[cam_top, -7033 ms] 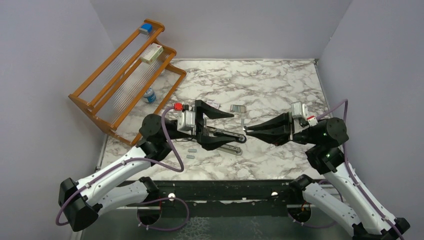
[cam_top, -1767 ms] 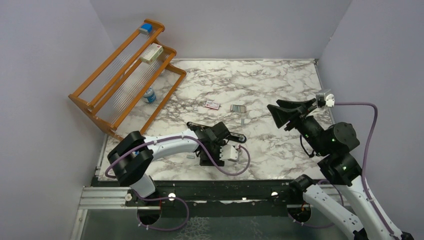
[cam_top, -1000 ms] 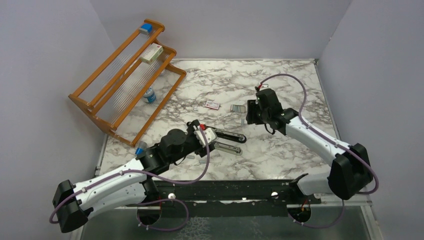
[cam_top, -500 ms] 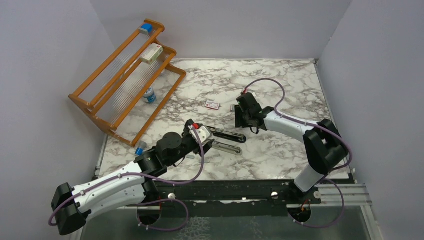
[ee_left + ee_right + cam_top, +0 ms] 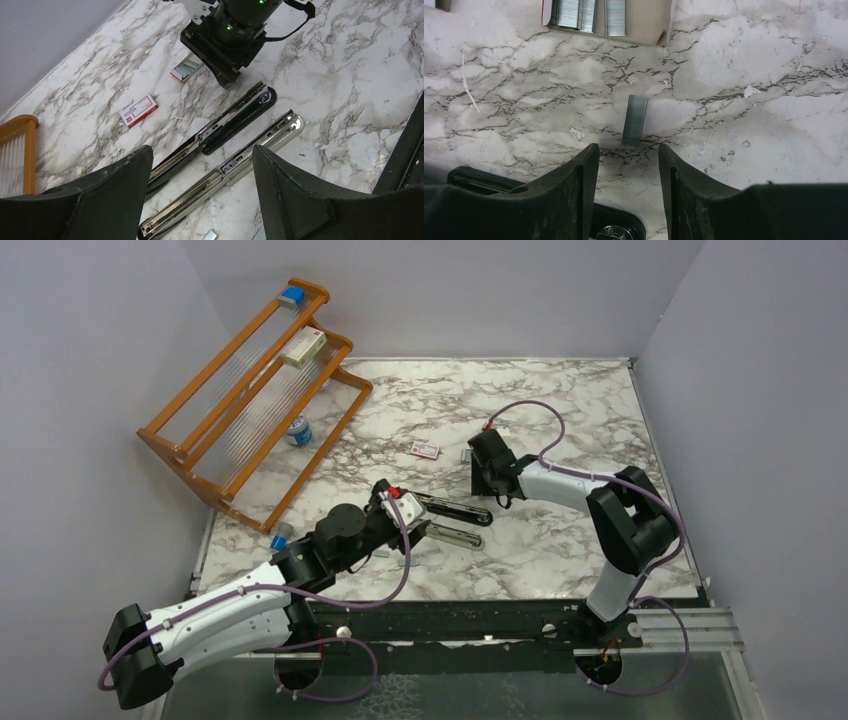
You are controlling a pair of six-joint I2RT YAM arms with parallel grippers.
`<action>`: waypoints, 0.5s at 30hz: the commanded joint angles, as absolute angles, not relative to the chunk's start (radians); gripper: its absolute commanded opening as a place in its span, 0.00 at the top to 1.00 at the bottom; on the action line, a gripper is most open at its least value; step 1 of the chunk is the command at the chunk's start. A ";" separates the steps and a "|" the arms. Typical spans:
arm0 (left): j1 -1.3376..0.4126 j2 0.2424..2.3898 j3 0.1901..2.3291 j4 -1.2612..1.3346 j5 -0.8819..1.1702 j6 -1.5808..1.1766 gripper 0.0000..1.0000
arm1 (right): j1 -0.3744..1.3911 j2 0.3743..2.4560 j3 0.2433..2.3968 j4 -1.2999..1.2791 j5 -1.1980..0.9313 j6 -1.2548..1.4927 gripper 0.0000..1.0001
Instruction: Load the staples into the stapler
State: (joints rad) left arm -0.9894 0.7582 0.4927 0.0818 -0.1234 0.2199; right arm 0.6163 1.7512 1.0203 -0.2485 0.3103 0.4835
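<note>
Orange wooden rack (image 5: 250, 390) stands on grey-veined marble tabletop (image 5: 560, 400).
Small blue block (image 5: 291, 296) tops it; white-and-red box (image 5: 303, 347) lies one rail lower.

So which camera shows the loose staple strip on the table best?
Right wrist: the loose staple strip lies sharp and whole just ahead of the open jaws. In the top and left wrist views it cannot be seen, hidden behind the right arm.

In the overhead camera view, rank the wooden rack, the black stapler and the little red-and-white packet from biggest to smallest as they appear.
1. wooden rack, by far the largest
2. black stapler
3. red-and-white packet, the smallest
</note>
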 commanded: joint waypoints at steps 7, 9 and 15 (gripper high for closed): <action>-0.986 0.765 0.524 0.105 -0.108 0.216 0.24 | 0.621 1.795 1.036 -0.220 0.360 0.503 0.61; -0.986 0.763 0.524 0.106 -0.117 0.216 0.24 | 0.621 1.795 1.026 -0.222 0.373 0.504 0.63; -0.986 0.762 0.523 0.107 -0.115 0.217 0.24 | 0.622 1.811 1.024 -0.239 0.384 0.502 0.71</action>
State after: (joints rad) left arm -0.9894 0.7696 0.4934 0.0811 -0.1219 0.2207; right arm 0.6163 1.7821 1.0256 -0.2272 0.3359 0.4946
